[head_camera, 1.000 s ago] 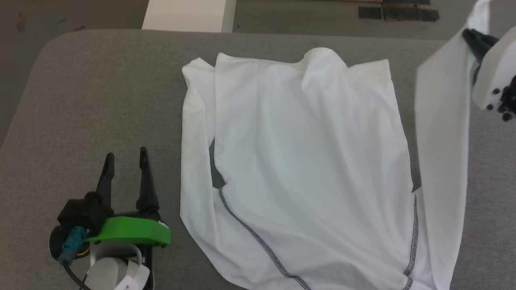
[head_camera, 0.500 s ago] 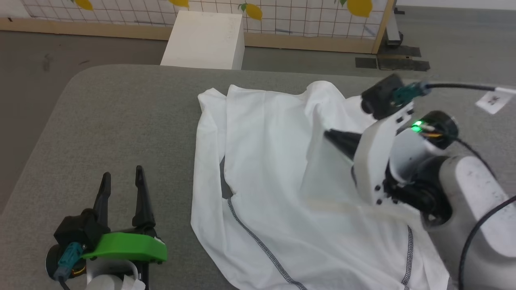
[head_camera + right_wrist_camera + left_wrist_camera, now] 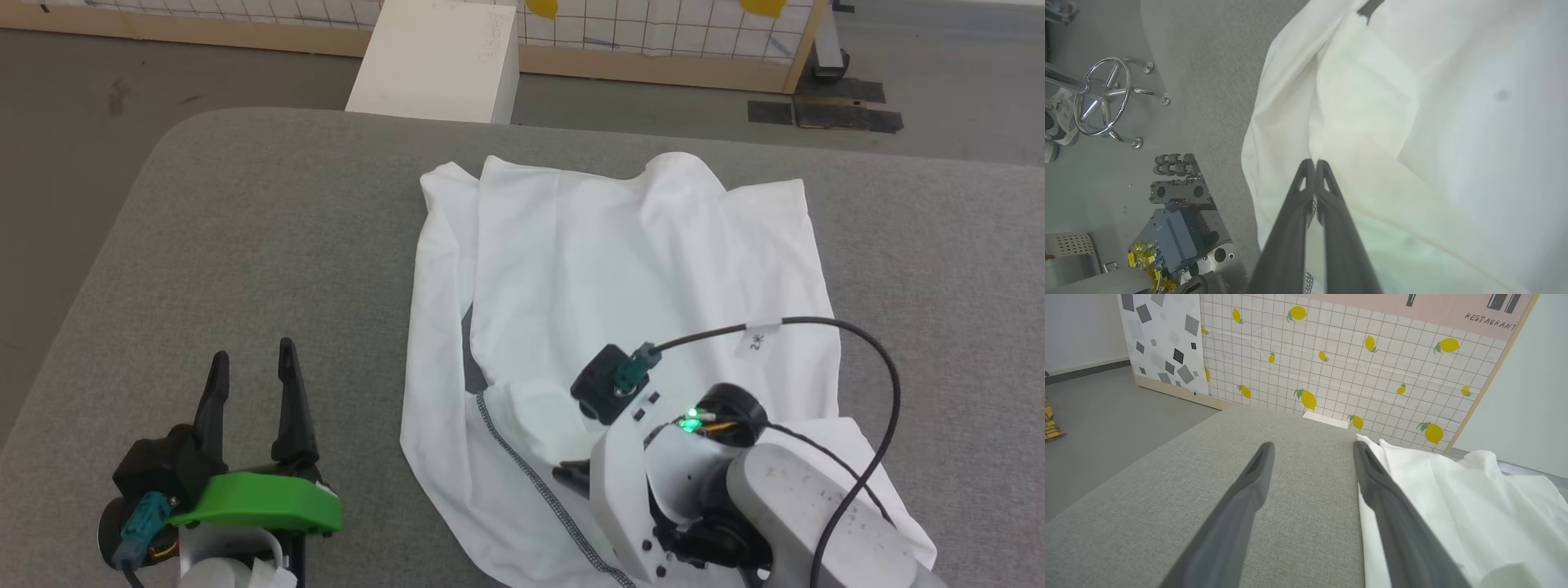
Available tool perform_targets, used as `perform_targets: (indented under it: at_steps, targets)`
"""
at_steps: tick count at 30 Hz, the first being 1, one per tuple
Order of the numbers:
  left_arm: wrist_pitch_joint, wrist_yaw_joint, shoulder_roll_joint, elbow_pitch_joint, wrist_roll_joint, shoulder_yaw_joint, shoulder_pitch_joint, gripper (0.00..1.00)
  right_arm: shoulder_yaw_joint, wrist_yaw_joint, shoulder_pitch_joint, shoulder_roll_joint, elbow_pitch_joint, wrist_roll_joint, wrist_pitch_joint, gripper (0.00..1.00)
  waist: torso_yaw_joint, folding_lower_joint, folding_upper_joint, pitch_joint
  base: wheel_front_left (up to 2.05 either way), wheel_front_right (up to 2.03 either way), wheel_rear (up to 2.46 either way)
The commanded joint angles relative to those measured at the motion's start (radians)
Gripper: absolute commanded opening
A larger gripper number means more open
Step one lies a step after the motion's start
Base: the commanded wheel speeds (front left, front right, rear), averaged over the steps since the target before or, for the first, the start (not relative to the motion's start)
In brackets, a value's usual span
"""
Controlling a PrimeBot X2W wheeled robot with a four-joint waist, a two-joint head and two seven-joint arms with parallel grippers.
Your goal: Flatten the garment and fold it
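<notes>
from the head view, the white shirt lies spread on the grey padded table, collar at the far edge, hem with its dark zigzag stitching near; the body looks fairly flat, with soft ripples across the chest; the left sleeve lies folded in along the left side; the right sleeve is drawn across the near part of the body, from the right edge toward the left, and the right gripper sits low over it, mostly hidden under its own pale wrist; the left gripper hovers over bare table well left of the shirt, its fingers set wide and holding nothing; a white box stands on the floor past the far edge.

from the left wrist view, the left gripper shows a broad gap with only grey table between the fingers; the white shirt lies just beside its right finger; a lemon-print panel stands behind.

from the right wrist view, the right gripper is pinched tight on a fold of the white shirt, the sleeve cloth bunching at its tips; a chrome stool base shows on the floor.

i'd judge flattening is mostly done and both sleeves are nearly in; what's left is letting go of this sleeve, smoothing it, then folding the body itself.
</notes>
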Motion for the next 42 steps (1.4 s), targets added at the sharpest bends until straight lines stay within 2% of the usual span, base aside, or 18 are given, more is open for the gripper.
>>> perform_targets:
  at_steps: [1, 6, 7, 8, 9, 11, 12, 16, 23, 27, 34, 37, 42]
  targets:
    - [-0.003, 0.007, -0.003, 0.004, -0.015, -0.002, 0.004, 1.00, 0.017, -0.002, 0.014, 0.001, 0.011, 0.012, -0.011, 0.00, 0.002, 0.0001, 0.0099, 0.004, 0.00, 0.00, 0.00]
    - [-0.003, 0.009, -0.002, 0.009, -0.018, -0.006, 0.002, 1.00, 0.084, -0.002, 0.016, 0.009, 0.075, 0.038, -0.048, 0.00, -0.005, 0.0001, 0.0099, 0.006, 0.00, 0.00, 0.00]
    - [-0.003, 0.009, -0.001, 0.011, -0.018, -0.007, 0.001, 1.00, 0.085, -0.002, 0.015, 0.011, 0.082, 0.045, -0.056, 0.15, -0.007, 0.0001, 0.0099, 0.005, 0.00, 0.00, 0.00]
    - [-0.002, 0.009, -0.001, 0.012, -0.019, -0.007, 0.001, 1.00, 0.083, -0.002, 0.012, 0.014, 0.081, 0.053, -0.068, 0.48, -0.008, 0.0001, 0.0099, 0.004, 0.00, 0.00, 0.00]
    - [-0.001, 0.009, 0.000, 0.013, -0.020, -0.008, 0.000, 1.00, 0.078, -0.002, 0.009, 0.016, 0.079, 0.063, -0.082, 1.00, -0.010, 0.0001, 0.0099, 0.002, 0.00, 0.00, 0.00]
    - [0.005, 0.011, 0.006, 0.017, -0.021, -0.009, 0.003, 1.00, 0.010, -0.002, 0.004, 0.027, 0.042, 0.118, -0.143, 1.00, -0.021, 0.0001, 0.0099, -0.016, 0.00, 0.00, 0.00]
    - [0.011, 0.013, 0.012, 0.017, -0.022, -0.008, 0.010, 1.00, -0.075, -0.002, 0.008, 0.023, -0.002, 0.145, -0.185, 1.00, -0.035, 0.0001, 0.0099, -0.034, 0.00, 0.00, 0.00]
    - [0.018, 0.016, 0.017, 0.014, -0.025, -0.009, 0.021, 1.00, -0.257, -0.002, 0.034, 0.013, -0.047, 0.141, -0.249, 1.00, -0.055, 0.0001, 0.0099, -0.055, 0.00, 0.00, 0.00]
    - [0.028, 0.016, 0.019, 0.013, -0.031, -0.017, 0.028, 1.00, -0.654, -0.002, 0.114, 0.016, -0.059, 0.026, -0.350, 1.00, -0.072, 0.0001, 0.0099, -0.064, 0.00, 0.00, 0.00]
    - [0.031, 0.018, 0.019, 0.013, -0.034, -0.020, 0.028, 1.00, -0.811, -0.002, 0.160, 0.029, -0.068, -0.047, -0.356, 1.00, -0.083, 0.0001, 0.0099, -0.059, 0.00, 0.00, 0.00]
    - [0.063, 0.015, 0.019, 0.029, -0.048, -0.028, -0.026, 1.00, -0.946, -0.002, 0.194, 0.072, -0.114, -0.120, -0.316, 1.00, -0.103, 0.0001, 0.0099, -0.001, 0.00, 0.00, 0.00]
    - [0.117, 0.012, 0.022, 0.063, -0.063, -0.028, -0.132, 1.00, -0.980, -0.002, 0.183, 0.073, -0.149, -0.138, -0.294, 1.00, -0.106, 0.0001, 0.0099, 0.054, 0.00, 0.00, 0.00]
    - [0.285, 0.016, 0.038, 0.188, -0.090, -0.036, -0.392, 1.00, -0.997, -0.002, 0.136, 0.069, -0.208, -0.148, -0.259, 1.00, -0.129, 0.0001, 0.0099, 0.165, 0.00, 0.00, 0.00]
